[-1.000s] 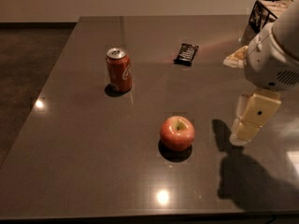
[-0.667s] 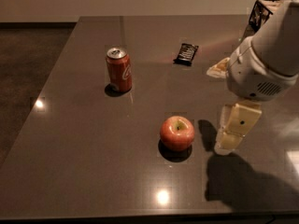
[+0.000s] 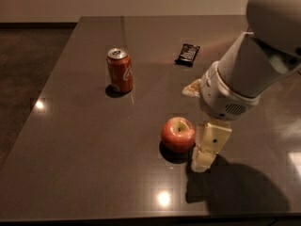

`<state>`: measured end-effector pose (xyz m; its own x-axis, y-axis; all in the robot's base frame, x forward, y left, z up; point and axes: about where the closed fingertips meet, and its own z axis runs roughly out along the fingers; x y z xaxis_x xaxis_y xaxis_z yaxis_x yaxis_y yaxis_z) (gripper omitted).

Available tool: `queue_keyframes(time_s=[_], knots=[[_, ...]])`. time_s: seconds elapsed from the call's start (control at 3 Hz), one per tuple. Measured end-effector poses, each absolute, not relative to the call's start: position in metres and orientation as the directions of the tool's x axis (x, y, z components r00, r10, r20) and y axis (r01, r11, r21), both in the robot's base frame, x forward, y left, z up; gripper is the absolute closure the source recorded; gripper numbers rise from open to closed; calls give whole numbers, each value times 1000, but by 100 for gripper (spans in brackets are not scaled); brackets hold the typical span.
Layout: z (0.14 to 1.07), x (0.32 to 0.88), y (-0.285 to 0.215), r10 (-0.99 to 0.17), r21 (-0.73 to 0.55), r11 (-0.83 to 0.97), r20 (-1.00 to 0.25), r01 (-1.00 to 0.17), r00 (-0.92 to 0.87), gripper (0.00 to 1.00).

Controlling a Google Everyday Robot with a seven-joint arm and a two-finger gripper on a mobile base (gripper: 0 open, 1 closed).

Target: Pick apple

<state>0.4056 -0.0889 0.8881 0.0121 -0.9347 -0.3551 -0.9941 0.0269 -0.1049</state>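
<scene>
apple [image 3: 178, 133] rests on tabletop [image 3: 84, 140], nearer the camera and right of soda can [image 3: 120, 70]. gripper [image 3: 199, 126] sits low, farther right of the can; jaws spread, holding nothing.

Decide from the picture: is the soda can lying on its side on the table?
No, the soda can stands upright on the table, while the end effector sits low beside the apple.

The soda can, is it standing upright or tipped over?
Upright: the soda can stands on its base, silver top up. The gripper hangs just beside the apple.
</scene>
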Motion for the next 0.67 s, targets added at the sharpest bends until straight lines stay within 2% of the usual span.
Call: queue_keyframes(time_s=[0.33, 0.67], knots=[[868, 404, -73, -932, -94, -12, -360, -996, 45, 0], [854, 404, -66, -931, -86, -35, -359, -996, 64, 16]])
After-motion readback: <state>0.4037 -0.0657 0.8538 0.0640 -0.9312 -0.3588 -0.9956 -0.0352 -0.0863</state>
